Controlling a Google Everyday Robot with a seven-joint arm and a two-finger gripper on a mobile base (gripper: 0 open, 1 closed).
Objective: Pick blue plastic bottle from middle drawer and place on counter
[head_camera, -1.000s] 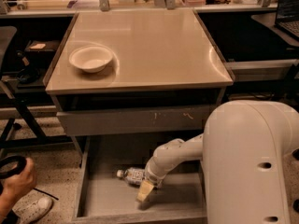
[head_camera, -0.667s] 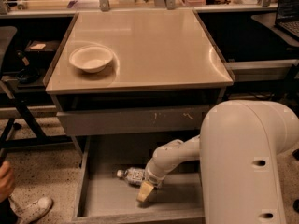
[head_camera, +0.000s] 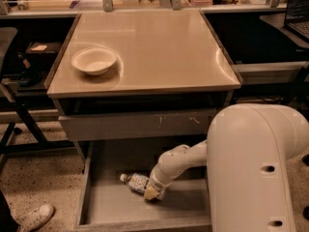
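Camera view. Reaches down into the open drawer point(head_camera: 111, 204) with the gripper point(head_camera: 153, 193), low over the grey floor and near the drawer's front. Meets the bottle point(head_camera: 135, 182) right at the gripper's tip. Lies on its side there on the floor, base end against or under the gripper, white cap pointing away from it toward the drawer's left wall. Cannot tell whether the gripper is closed on the bottle or only touching it, since the arm covers that spot.

Judging by this: drawer open and approach done, grasp either in hand or just beginning. Not yet lifted, not yet carried, nothing of the placing done.

Yet to do: securing the hold, raising the bottle up out of the drawer, clearing the scratched drawer front point(head_camera: 135, 124) directly above and behind the gripper, then getting over the counter point(head_camera: 159, 47) edge higher up. Counts as an early stage, well under half.

Up on the counter, far above and behind the gripper: one bowl point(head_camera: 94, 60) toward the left, with bare beige top beside it for setting the bottle down.
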